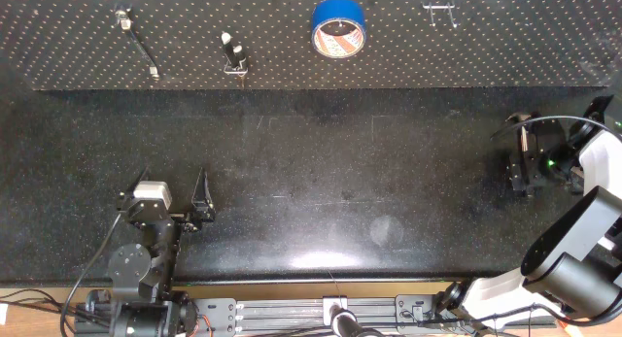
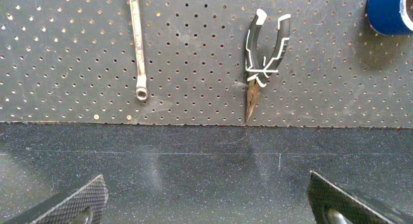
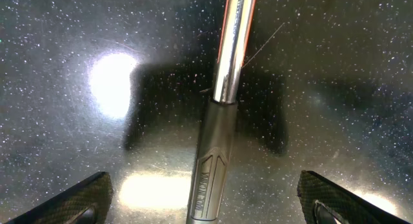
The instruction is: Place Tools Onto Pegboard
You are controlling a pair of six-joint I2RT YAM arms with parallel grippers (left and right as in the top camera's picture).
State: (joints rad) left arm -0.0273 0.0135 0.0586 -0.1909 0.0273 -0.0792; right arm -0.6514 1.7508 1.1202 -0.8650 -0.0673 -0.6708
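A screwdriver-like tool, chrome shaft (image 3: 235, 43) and dark grey handle (image 3: 210, 166), lies on the black speckled worktop at the far right (image 1: 525, 138). My right gripper (image 3: 210, 201) hovers right above it, open, with one finger (image 3: 77, 201) on each side of the handle and not touching it; from above the gripper (image 1: 522, 167) covers most of the tool. On the pegboard (image 1: 78, 36) hang a wrench (image 1: 138, 46), black-and-white pliers (image 1: 233, 53) and a blue tape roll (image 1: 338, 28). My left gripper (image 1: 201, 203) sits open and empty at the front left, facing the pliers (image 2: 261, 56) and wrench (image 2: 137, 43).
A bare metal hook (image 1: 439, 14) sticks out of the pegboard right of the tape roll (image 2: 390, 11). The black worktop (image 1: 321, 162) stretches wide between the two arms. The pegboard meets the worktop along a straight edge (image 2: 206, 124).
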